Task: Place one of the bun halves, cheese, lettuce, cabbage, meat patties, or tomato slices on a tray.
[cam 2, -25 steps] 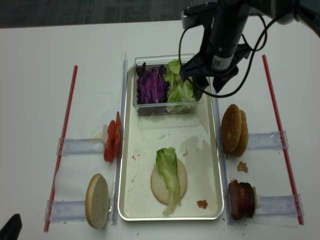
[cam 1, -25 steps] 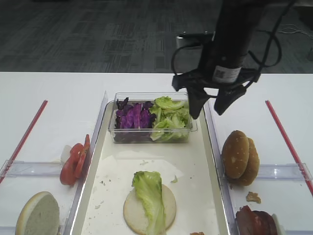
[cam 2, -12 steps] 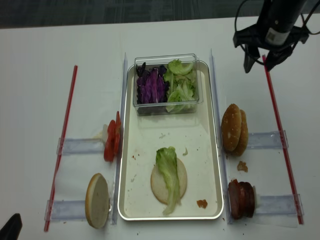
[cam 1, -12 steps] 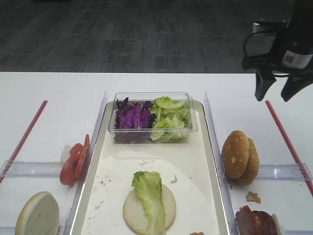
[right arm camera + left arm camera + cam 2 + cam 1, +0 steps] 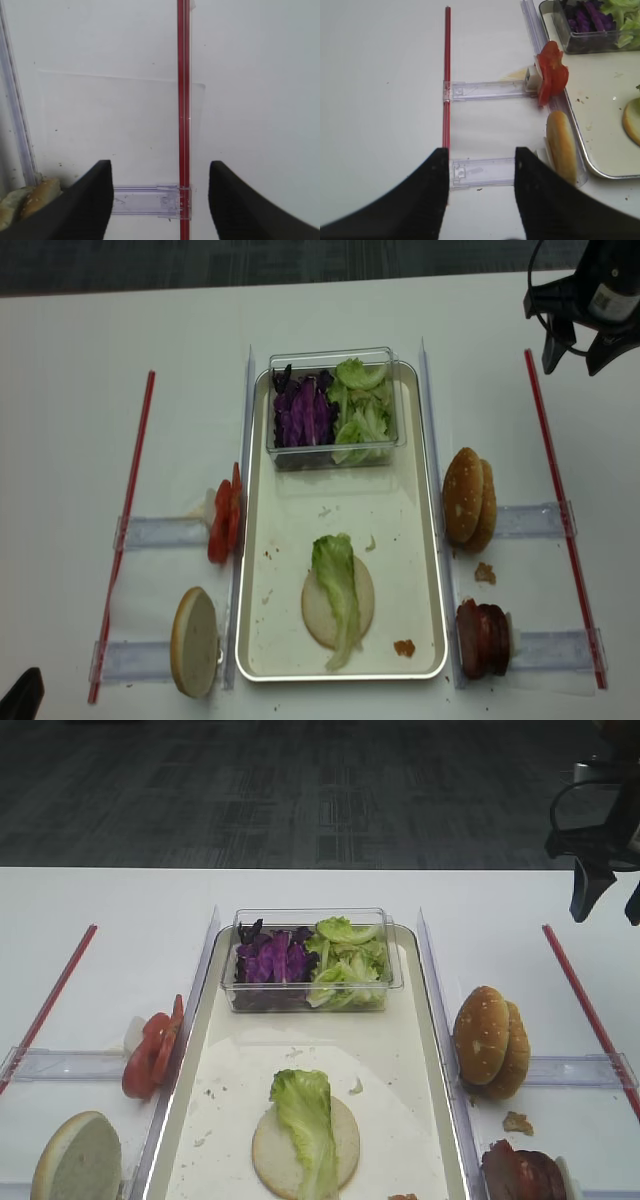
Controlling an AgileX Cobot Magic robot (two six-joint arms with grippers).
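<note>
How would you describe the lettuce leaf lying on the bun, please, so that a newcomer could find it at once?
Start at the long silver-rimmed tray in the middle of the white table. Near its front end lies a round pale bun half, cut face up. The single frilly light green lettuce leaf is draped lengthwise across it, unlike the leaves packed in the clear plastic tub at the far end.

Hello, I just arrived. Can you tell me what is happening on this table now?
A two-armed robot is building a burger on the tray. A pale bun half already lies there with a lettuce leaf across it. Neither claw holds anything: the right claw hangs open above the table's far right corner, and the left claw is part open near the table's front left corner. Cabbage, meat patties and sesame buns wait unused.
</note>
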